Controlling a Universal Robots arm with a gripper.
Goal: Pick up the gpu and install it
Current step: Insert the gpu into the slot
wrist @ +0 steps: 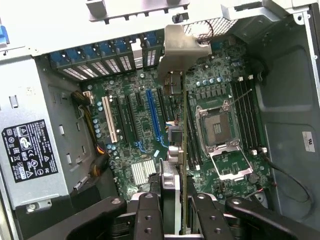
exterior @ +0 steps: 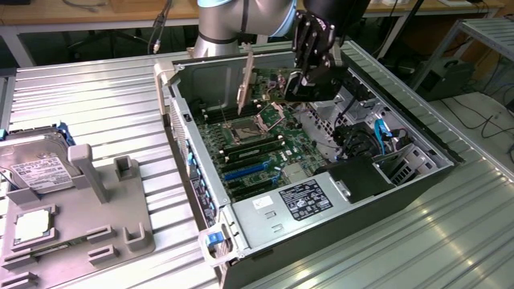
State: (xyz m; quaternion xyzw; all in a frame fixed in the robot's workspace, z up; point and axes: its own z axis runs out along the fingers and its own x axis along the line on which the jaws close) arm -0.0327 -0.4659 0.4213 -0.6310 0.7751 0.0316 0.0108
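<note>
Between the gripper's (wrist: 175,210) clenched fingers, the gpu (wrist: 177,145) hangs edge-down above the motherboard (wrist: 135,145), unseated: the install step. Seating it likely demands its edge square over the blue slot (wrist: 154,120).

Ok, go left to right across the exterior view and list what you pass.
The hard drive → grey holder post → gpu → gripper clamped on its end → blue cables.

Exterior view high and oblique; wrist view down past tool (wrist: 175,199) onto shared motherboard (wrist: 145,145).
</note>
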